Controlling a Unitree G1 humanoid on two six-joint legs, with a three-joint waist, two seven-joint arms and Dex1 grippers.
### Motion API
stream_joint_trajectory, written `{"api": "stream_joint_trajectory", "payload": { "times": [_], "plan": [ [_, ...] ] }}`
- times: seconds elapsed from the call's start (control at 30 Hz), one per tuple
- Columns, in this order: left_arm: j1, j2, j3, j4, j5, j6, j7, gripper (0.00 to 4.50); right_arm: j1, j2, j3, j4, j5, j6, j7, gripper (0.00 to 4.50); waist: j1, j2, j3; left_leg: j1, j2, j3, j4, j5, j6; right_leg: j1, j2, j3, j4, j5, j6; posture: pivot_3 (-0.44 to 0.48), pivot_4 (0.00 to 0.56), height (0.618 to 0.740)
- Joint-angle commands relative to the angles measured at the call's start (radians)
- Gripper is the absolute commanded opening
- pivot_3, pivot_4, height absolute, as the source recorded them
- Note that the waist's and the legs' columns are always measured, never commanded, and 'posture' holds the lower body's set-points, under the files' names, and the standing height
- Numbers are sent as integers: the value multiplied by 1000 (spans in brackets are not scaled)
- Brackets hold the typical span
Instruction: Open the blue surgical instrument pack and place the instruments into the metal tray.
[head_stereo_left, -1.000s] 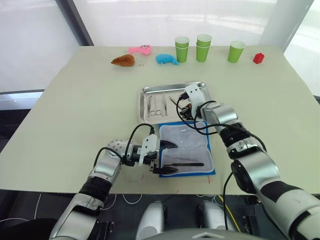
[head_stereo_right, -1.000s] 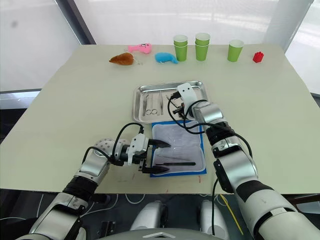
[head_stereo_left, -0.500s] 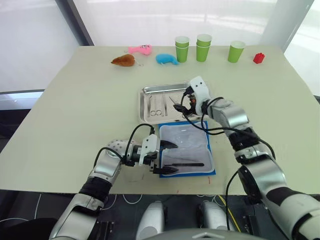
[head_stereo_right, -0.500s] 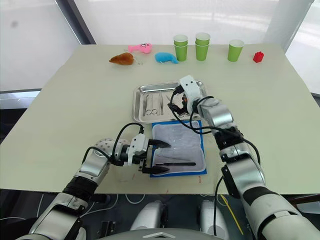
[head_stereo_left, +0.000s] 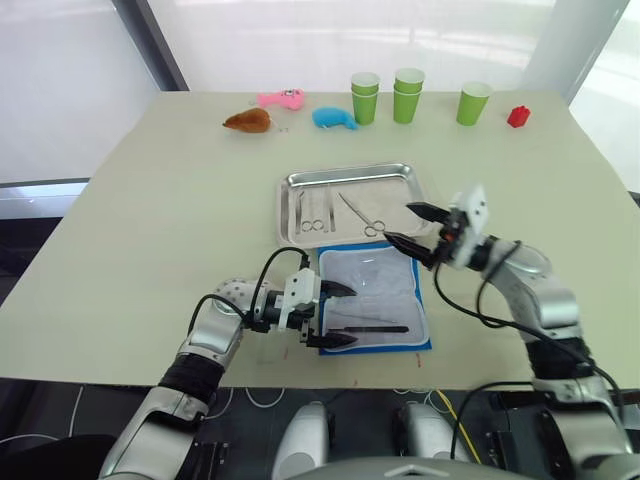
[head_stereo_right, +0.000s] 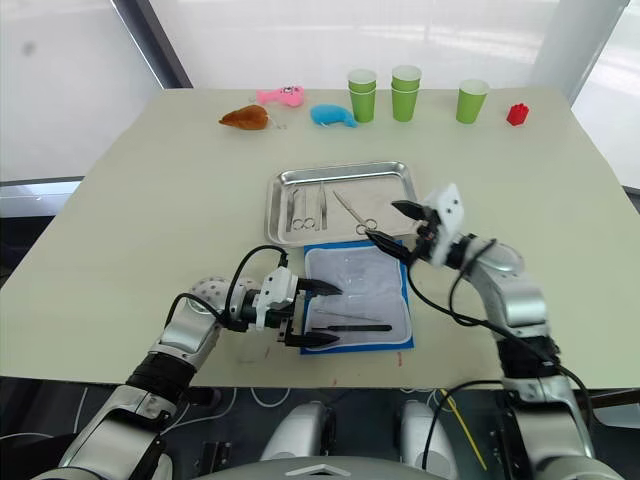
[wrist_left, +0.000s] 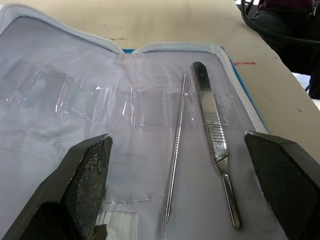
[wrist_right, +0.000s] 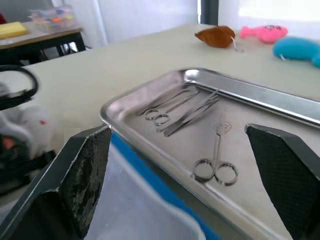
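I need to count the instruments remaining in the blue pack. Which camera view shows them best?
The left wrist view: a thin probe and a flat-handled tool lie side by side on the white lining of the open blue pack. The eye views show them as a dark sliver and a faint thin line; the right wrist view catches the pack's edge.

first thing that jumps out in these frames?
The blue surgical instrument pack lies open at the table's near edge, pale lining up, with two instruments left on it between the open fingers of the left gripper. Just behind it, the metal tray already holds scissors and other ring-handled tools. The right gripper hangs open by the tray's near right corner.
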Motion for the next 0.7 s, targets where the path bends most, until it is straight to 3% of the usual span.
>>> {"api": "stream_joint_trajectory", "payload": {
  "times": [0.03, 0.2, 0.4, 0.7],
  "plan": [
    [66, 3, -78, 128, 91, 81, 7, 4500, 30, -136, -99, -80, 149, 0, 205, 4466, -1, -2, 2, 0, 0, 0, 0, 0, 0, 0, 0, 0, 0, 0, -1, 0, 150, 740],
    [63, 3, -79, 144, 93, 69, -1, 4500, 86, -345, -189, -118, 287, 70, 408, 4466, 1, -2, 3, 0, 0, 0, 0, 0, 0, 0, 0, 0, -1, -1, -3, 0, 150, 740],
    [58, 11, -77, 161, 98, 60, -15, 4500, 118, -538, -273, -81, 326, -3, 624, 4466, -1, -2, 3, -1, 0, 1, 0, 0, 0, 0, 0, 0, -4, -1, -2, 0, 150, 740],
    [67, 29, -75, 160, 100, 54, -29, 4500, 115, -702, -234, -44, 394, -143, 657, 4466, -1, -2, 3, 0, 1, 1, -2, 0, 0, 0, 0, 0, -5, -2, -3, 0, 150, 740]
  ]
}}
